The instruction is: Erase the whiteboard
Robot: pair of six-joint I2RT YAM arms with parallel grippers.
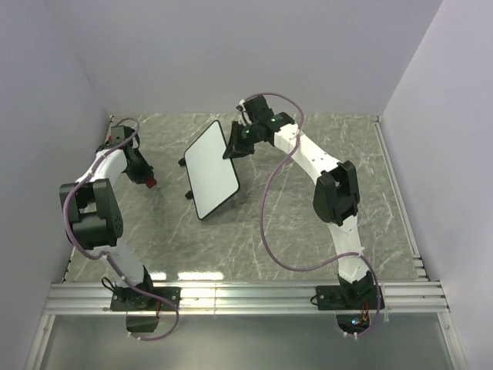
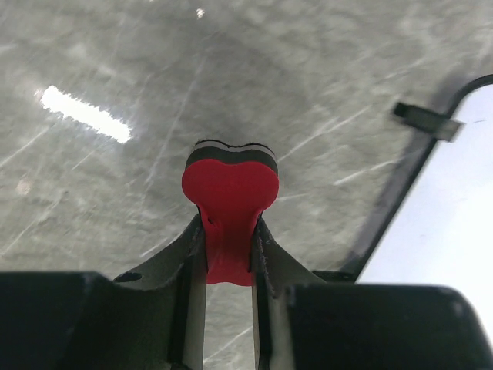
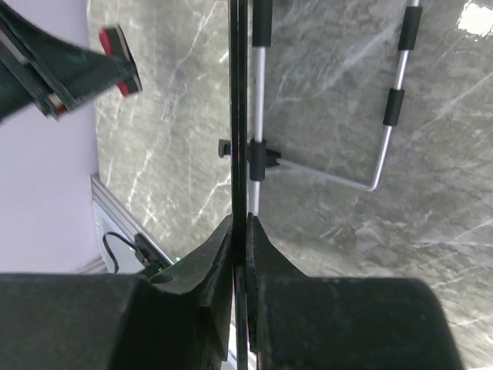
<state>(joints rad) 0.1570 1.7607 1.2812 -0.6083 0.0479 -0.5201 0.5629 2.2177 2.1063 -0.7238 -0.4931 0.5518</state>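
The whiteboard [image 1: 212, 168] is white with a thin black rim and stands tilted in the middle of the table; I see no marks on its face. My right gripper [image 1: 235, 142] is shut on its upper right edge, seen edge-on in the right wrist view [image 3: 239, 116]. My left gripper [image 1: 146, 180] is shut on the small red eraser [image 2: 229, 196], which has a black pad at its tip, and holds it above the table left of the board. The board's corner shows in the left wrist view [image 2: 447, 216]. The left gripper and eraser also show in the right wrist view [image 3: 115, 42].
The board's wire stand [image 3: 385, 131] with black sleeves shows behind it. Grey marble table [image 1: 308, 231], white walls on three sides, and an aluminium rail [image 1: 246, 297] along the near edge.
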